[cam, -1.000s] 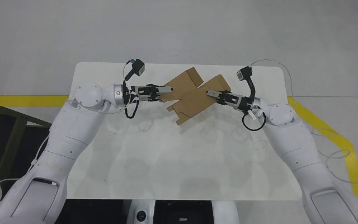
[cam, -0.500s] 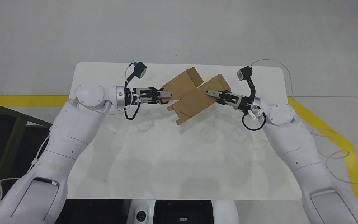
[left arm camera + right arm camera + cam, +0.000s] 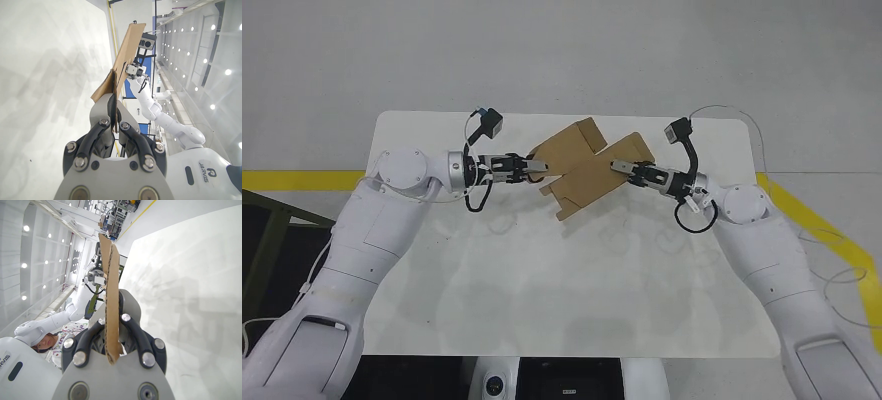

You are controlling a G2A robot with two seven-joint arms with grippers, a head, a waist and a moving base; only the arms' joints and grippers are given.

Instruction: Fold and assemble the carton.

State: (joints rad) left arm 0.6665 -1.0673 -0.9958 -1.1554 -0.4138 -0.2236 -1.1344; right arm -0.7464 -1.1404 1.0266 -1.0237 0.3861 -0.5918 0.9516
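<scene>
Together, the left pincer (image 3: 540,166) and right pincer (image 3: 619,167) are each pinching one edge of the carton (image 3: 582,175), suspending it between them, likely for folding.

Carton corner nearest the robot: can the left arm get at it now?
Probably not right away: the left pincer is shut on an edge of the carton, so it must let go first.

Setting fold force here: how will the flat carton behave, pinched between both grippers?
Probably stiff: the carton spans between the left gripper and right gripper without visible sag. Likely light, since two edge pinches carry it. Its corrugated edge suggests it would crease rather than flop.
</scene>
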